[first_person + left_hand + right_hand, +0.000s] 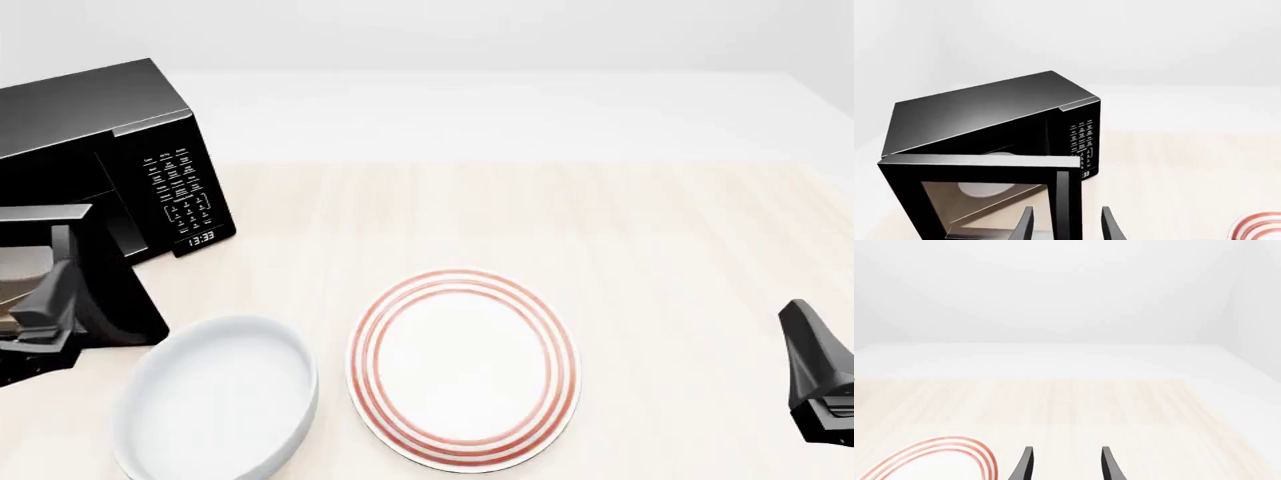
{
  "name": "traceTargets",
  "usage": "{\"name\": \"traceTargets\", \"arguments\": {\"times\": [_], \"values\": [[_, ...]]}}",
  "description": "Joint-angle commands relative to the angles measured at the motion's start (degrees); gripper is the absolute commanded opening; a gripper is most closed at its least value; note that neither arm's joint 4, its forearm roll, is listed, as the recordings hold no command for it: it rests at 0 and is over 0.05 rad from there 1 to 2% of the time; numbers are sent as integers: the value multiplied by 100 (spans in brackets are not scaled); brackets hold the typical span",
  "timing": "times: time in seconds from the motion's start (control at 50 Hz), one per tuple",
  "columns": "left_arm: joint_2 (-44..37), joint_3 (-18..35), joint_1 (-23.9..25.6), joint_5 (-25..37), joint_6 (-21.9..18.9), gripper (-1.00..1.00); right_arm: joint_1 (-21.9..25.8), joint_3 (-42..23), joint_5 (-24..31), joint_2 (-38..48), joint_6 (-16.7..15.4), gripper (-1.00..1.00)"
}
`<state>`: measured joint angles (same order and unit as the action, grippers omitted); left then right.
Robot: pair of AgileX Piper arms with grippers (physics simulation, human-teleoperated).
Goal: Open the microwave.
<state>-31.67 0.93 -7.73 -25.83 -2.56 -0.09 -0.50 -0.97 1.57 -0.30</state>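
The black microwave [94,130] stands at the table's far left; it also shows in the left wrist view [987,110]. Its door [987,165] is swung partly open toward me, and the round turntable [984,189] shows through the glass. The keypad panel [180,185] and the clock [200,238] face toward me. My left gripper [1066,227] is open, with the door's free edge [1064,200] standing between its fingers; in the front view it [56,285] sits at the door. My right gripper [1066,465] is open and empty, low at the right [805,335].
A white plate with red rings [465,365] lies at the front middle. A white bowl [220,400] sits to its left, just in front of the open door. The plate's rim shows in both wrist views [934,460] [1257,227].
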Motion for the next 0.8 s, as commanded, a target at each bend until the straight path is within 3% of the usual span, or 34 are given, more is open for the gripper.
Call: {"name": "traceTargets", "arguments": {"times": [0.02, 0.18, 0.46, 0.54, 0.58, 0.62, 0.68, 0.8], "values": [[970, 165, 67, 985, -85, 100, 1, 0, 0, 1, 1, 100], [1353, 248, 178, 1293, -49, 100, 1, 0, 0, 0, -1, 100], [2405, 999, 277, 2861, -134, 100, 0, 0, 0, -1, -1, 100], [2275, 1190, 340, 2836, -173, 100, 1, 0, 0, 0, -1, 100], [2344, 861, 388, 2559, -200, 100, -1, 0, 0, 0, -1, 100], [2197, 1292, 453, 2794, -246, 100, 1, 0, -1, 1, 0, 100], [2233, 1067, 507, 2575, -290, 100, 0, 0, 1, -1, 0, 100], [2072, 1471, 598, 2693, -398, 100, 1, 0, 1, -2, 3, 100]]}}
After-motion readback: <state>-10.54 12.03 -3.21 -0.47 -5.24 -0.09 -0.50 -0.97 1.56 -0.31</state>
